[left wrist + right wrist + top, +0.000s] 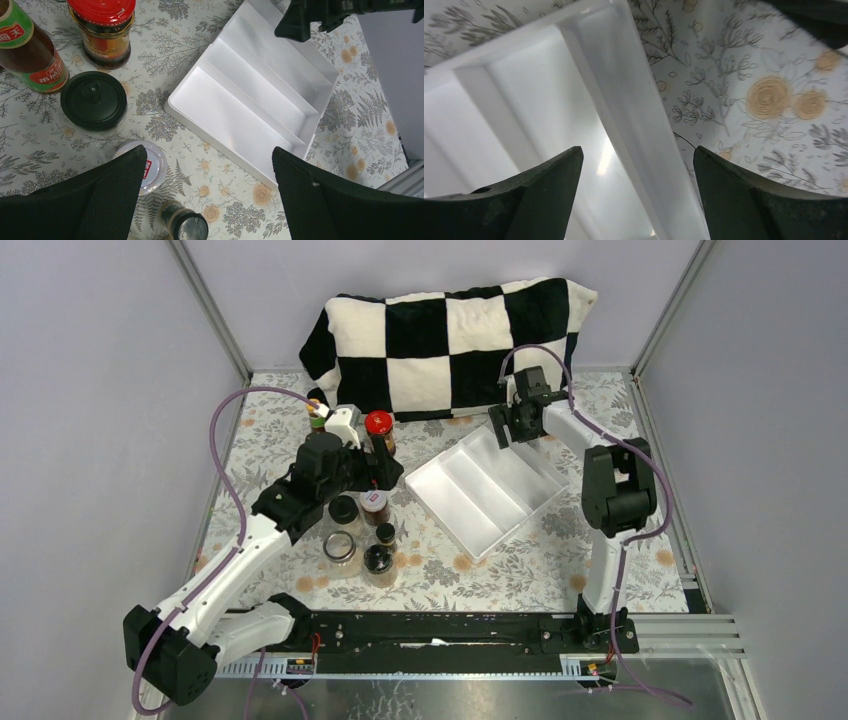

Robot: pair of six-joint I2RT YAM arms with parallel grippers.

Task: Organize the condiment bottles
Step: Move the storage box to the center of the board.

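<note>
Condiment bottles (378,562) stand bunched on the left half of the floral desk (530,560), all outside the white tray (470,502), which lies at an angle just right of them. Your left gripper (208,152) hovers above the bunch with its fingers spread wide and nothing between them. Left wrist view: the red-lidded jar (102,25) and a green-labelled bottle (30,55) stand side by side at the far edge. A black-capped jar (93,100) is just nearer. A white-lidded jar (152,167) is half hidden by one finger, and a small shaker (187,225) is at the bottom edge. Top view also shows a squat clear glass jar (340,548) at the near left of the bunch.

Your right gripper (638,150) is at the tray's far corner, fingers spread, one on each side of the tray's outer wall. Contact with the wall: cannot tell. It holds nothing. A checkered pillow (450,335) leans on the back wall.
</note>
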